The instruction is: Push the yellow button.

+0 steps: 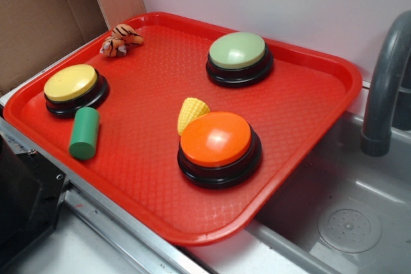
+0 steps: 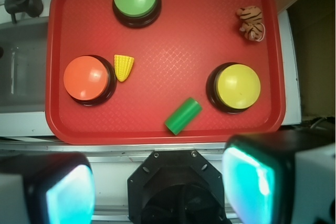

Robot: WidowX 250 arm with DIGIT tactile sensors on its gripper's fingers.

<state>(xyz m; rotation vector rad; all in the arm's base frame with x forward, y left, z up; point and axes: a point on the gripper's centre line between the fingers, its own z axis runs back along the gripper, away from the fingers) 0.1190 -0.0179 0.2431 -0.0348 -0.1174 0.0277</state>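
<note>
The yellow button (image 1: 70,83) has a domed mustard-yellow top on a black base and sits at the left of the red tray (image 1: 160,36). In the wrist view the yellow button (image 2: 237,86) is at the right of the tray (image 2: 173,24). My gripper (image 2: 157,187) is open and empty, high above the scene, its two pads wide apart at the bottom of the wrist view, over the metal edge in front of the tray. The gripper does not show in the exterior view.
On the tray are an orange button (image 1: 216,140), a pale green button (image 1: 237,51), a toy corn cob (image 1: 191,112), a green cylinder (image 1: 85,133) beside the yellow button, and a small striped tiger toy (image 1: 119,40). A sink with a grey faucet (image 1: 385,88) lies right.
</note>
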